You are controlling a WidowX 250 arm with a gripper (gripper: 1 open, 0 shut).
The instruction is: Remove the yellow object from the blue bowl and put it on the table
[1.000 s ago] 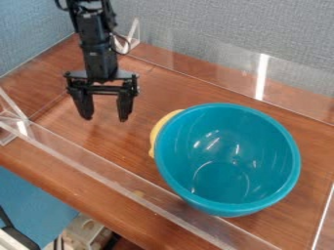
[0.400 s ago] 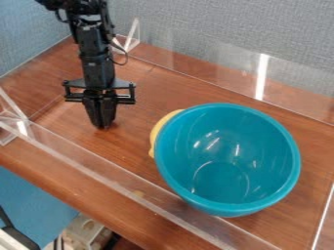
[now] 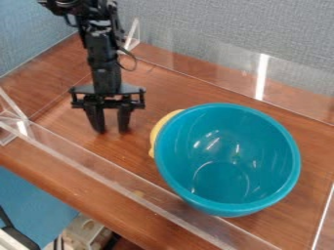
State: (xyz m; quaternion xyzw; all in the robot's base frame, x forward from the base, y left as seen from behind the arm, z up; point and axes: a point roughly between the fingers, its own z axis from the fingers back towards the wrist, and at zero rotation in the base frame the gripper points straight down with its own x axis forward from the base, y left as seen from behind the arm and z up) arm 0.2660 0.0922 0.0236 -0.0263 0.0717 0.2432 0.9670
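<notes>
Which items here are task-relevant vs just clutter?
Task-relevant:
- yellow object, only an edge showing beside the bowl's left rim
- blue bowl, inside looks bare
- table
- gripper, empty, jaws partly apart, pointing down at the table

Just there:
- clear acrylic walls
- grey backdrop

Most of the yellow object (image 3: 158, 130) is hidden behind the left wall of the blue bowl (image 3: 229, 159); only a curved sliver shows, too little to tell its shape. The arm above the tool (image 3: 109, 124) is cut off by the top edge. The table (image 3: 209, 83) runs past the right edge.
</notes>
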